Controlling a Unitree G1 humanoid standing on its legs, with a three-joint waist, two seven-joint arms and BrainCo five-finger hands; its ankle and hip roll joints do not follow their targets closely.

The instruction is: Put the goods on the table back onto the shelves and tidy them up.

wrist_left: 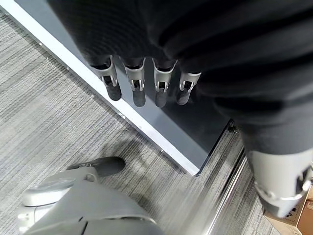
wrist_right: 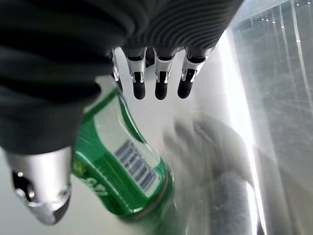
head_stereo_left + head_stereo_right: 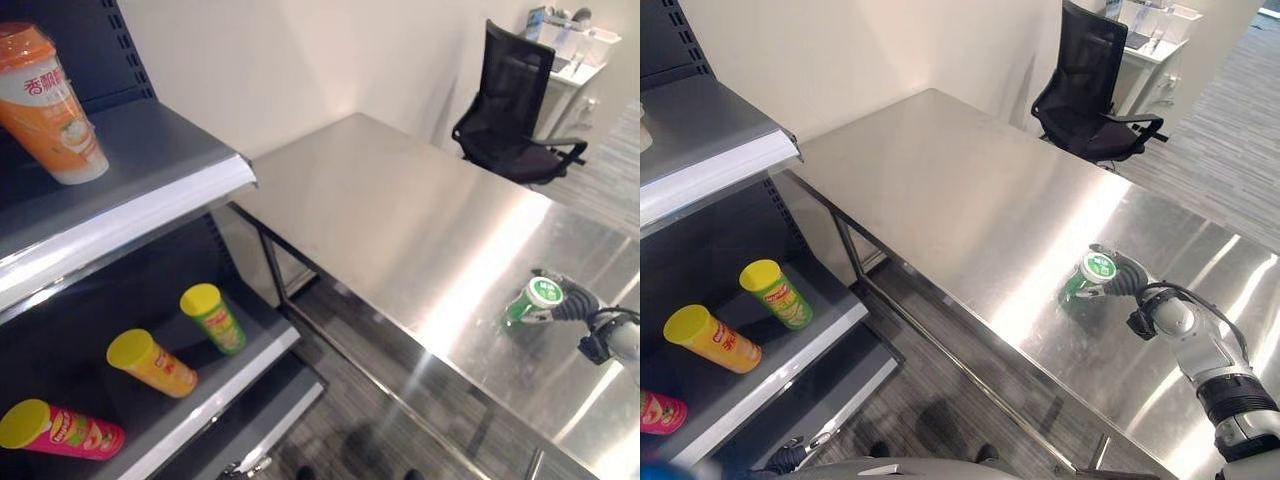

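A green can (image 3: pixel 1087 277) with a white top stands upright on the steel table (image 3: pixel 400 220) near its right end. My right hand (image 3: pixel 1127 275) is right up against it. In the right wrist view the can (image 2: pixel 122 166) lies between the thumb and the straight fingers (image 2: pixel 161 83), and the hand is open. My left hand (image 1: pixel 142 83) hangs open over the front edge of the lowest shelf board. On the shelf unit's upper board (image 3: pixel 150 190) stands an orange-and-white cup (image 3: pixel 50 105).
The lower shelf holds three yellow-lidded tubes standing upright: a green one (image 3: pixel 213 318), an orange one (image 3: pixel 152 363) and a pink one (image 3: pixel 62 430). A black office chair (image 3: pixel 515 110) stands behind the table's far end, with a white desk (image 3: pixel 580 45) beyond.
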